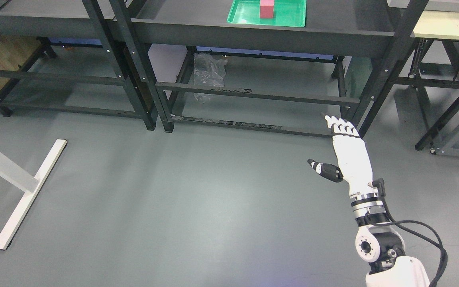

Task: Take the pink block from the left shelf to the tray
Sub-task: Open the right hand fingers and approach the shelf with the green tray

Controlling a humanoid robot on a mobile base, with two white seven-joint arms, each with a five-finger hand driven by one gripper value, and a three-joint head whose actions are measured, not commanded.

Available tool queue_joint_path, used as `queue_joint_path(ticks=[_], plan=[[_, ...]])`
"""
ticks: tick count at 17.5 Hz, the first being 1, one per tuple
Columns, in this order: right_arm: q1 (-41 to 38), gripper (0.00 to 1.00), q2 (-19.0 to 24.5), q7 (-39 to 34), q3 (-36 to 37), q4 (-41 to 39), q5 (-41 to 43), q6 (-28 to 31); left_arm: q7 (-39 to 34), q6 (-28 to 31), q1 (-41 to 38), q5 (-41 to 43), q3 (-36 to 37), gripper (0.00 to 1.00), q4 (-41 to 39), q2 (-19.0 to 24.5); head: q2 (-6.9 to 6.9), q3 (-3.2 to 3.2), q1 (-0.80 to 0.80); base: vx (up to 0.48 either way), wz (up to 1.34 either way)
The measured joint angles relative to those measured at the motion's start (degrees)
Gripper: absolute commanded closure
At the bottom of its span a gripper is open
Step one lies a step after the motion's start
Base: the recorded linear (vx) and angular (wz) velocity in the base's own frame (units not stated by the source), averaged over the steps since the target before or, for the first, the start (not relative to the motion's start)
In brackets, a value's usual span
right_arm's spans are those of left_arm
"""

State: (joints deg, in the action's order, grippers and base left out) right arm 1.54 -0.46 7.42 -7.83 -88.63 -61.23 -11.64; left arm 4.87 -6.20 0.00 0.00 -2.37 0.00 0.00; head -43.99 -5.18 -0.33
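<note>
A pink block [266, 8] stands upright in a green tray [289, 18] on the top of the middle dark shelf unit, at the upper edge of the head view. My right hand [329, 145] is held low over the grey floor, well below and to the right of the tray. Its fingers are stretched out and the thumb sticks out to the left; it holds nothing. The left arm does not show.
Dark metal shelf units [253, 93] line the back, with a crumpled clear plastic bag [207, 75] on the middle unit's lower level. A white table leg and foot [30, 191] cross the floor at the left. Another rack [452, 115] stands at the right.
</note>
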Motion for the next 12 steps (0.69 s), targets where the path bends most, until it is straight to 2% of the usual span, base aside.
queue_joint_path(ticks=[6,12], plan=[[0.2,0.0,0.2,0.1,-0.2,0.0,-2.2,0.1,0.0,0.0,0.0,0.0,0.0,0.0,0.0,0.0,0.0,0.0,0.0,0.032,-0.02],[-0.3,0.01,0.3,0.3,-0.3,0.0,1.1,0.8,0.0,0.0,0.0,0.0,0.0,0.0,0.0,0.0,0.0,0.0,0.0,0.089,-0.07]])
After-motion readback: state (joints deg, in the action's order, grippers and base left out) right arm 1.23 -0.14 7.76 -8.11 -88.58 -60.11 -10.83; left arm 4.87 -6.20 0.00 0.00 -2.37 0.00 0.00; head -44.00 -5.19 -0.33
